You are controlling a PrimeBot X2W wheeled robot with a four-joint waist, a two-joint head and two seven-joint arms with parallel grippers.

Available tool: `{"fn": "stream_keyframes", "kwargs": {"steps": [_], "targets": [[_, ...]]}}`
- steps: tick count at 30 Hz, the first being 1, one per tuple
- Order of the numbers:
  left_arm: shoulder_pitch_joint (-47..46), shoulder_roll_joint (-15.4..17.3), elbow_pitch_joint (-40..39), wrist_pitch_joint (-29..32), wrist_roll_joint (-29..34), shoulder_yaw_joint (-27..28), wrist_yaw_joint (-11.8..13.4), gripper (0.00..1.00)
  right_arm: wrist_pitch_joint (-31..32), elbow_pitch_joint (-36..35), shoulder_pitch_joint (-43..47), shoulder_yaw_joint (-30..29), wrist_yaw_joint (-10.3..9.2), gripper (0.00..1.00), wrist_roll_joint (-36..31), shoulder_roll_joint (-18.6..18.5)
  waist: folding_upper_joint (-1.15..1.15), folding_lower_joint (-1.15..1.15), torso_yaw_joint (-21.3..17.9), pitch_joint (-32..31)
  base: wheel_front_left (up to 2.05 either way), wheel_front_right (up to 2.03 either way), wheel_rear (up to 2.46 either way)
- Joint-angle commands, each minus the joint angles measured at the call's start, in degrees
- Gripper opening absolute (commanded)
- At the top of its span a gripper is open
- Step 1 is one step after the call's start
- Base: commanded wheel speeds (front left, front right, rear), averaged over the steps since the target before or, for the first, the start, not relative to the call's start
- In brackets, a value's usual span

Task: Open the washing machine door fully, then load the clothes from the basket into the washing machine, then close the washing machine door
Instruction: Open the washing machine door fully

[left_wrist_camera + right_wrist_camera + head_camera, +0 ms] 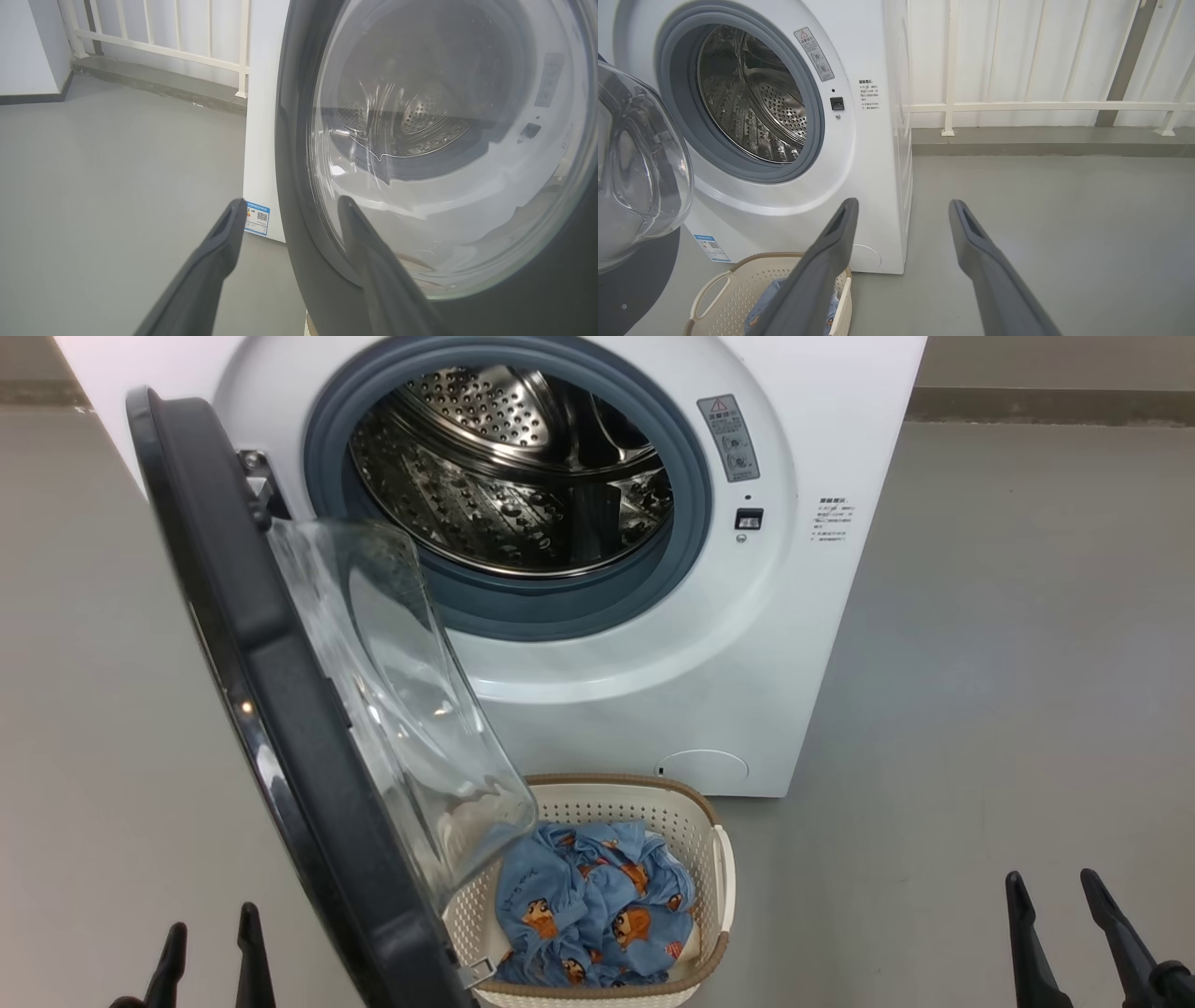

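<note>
The white washing machine [747,644] stands ahead with its steel drum [509,467] exposed. Its door [280,709] hangs swung out toward me on the left, dark rim edge-on, glass bowl [401,691] bulging over the basket's left side. The cream basket [691,821] sits on the floor before the machine, holding the light blue clothes [593,905]. My left gripper [210,943] is open at the lower left, just outside the door; in the left wrist view its fingertips [348,207] straddle the door rim [292,186]. My right gripper [1055,896] is open at the lower right, empty, well right of the basket [738,284].
Grey floor [1008,663] stretches to both sides of the machine. A white railing [1041,106] on a low kerb runs behind it. A blue label sticker [257,218] sits low on the machine's front.
</note>
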Motion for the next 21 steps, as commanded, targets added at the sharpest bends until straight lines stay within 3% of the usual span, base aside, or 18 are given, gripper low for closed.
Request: {"fn": "stream_keyframes", "kwargs": {"steps": [1, 20, 21], "targets": [[-0.61, 0.75, -1.51, -0.37, 0.23, 1.91, -0.25, 1.0, -0.67, -1.46, -0.42, 1.04, 0.09, 1.0, -0.59, -0.51, 0.0, 0.0, 0.04, 0.01, 0.0, 0.0, 0.0], [-0.5, 0.75, -1.12, -0.37, 0.04, 1.37, -0.24, 1.0, -0.68, 0.71, -0.24, 0.32, 0.09, 1.0, -1.76, 0.46, 0.0, 0.0, 0.61, -0.28, 0.0, 0.0, 0.0], [-0.48, 0.75, -1.0, -0.37, -0.02, 1.34, -0.25, 0.94, -0.68, 0.71, -0.26, 0.34, 0.09, 1.0, -1.76, 0.47, 0.0, 0.0, 0.6, -0.3, 0.0, 0.0, 0.0]]}}
